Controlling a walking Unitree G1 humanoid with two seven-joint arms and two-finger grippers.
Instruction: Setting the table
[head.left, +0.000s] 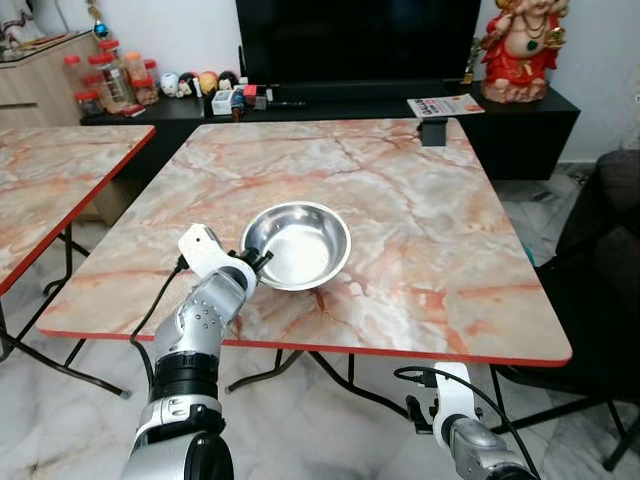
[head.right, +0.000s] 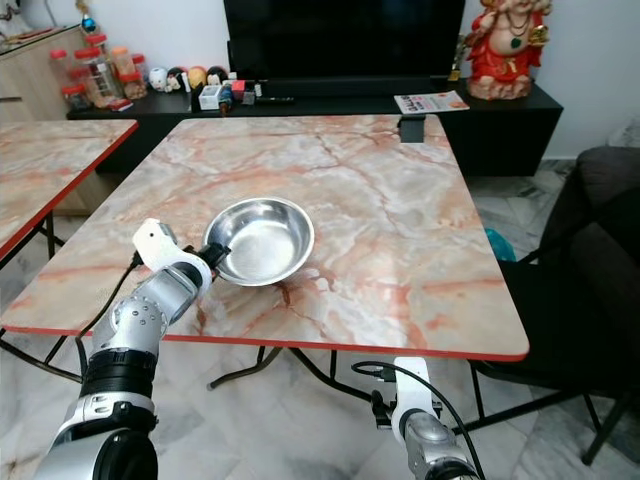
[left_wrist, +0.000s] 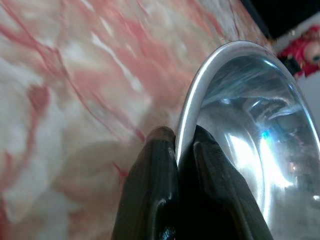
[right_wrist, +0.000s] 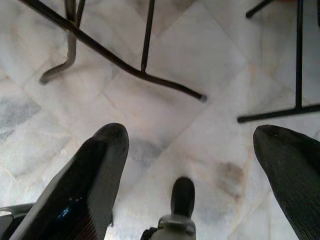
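A shiny steel bowl (head.left: 297, 244) is held just above the marble-patterned table (head.left: 420, 230), near its front left. My left gripper (head.left: 260, 260) is shut on the bowl's near-left rim; in the left wrist view its two black fingers (left_wrist: 160, 170) pinch the thin rim of the bowl (left_wrist: 250, 125), one inside and one outside. My right gripper (right_wrist: 192, 150) hangs open below the table edge, pointing down at the tiled floor, with nothing between its fingers. The right arm (head.left: 460, 420) shows low at the front.
A second marble table (head.left: 50, 180) stands to the left with a gap between. A small black box (head.left: 433, 131) sits at the far table edge. Behind are a dark TV cabinet (head.left: 520, 125) with clutter and a red statue (head.left: 520, 45). A dark chair (head.left: 600, 280) stands on the right.
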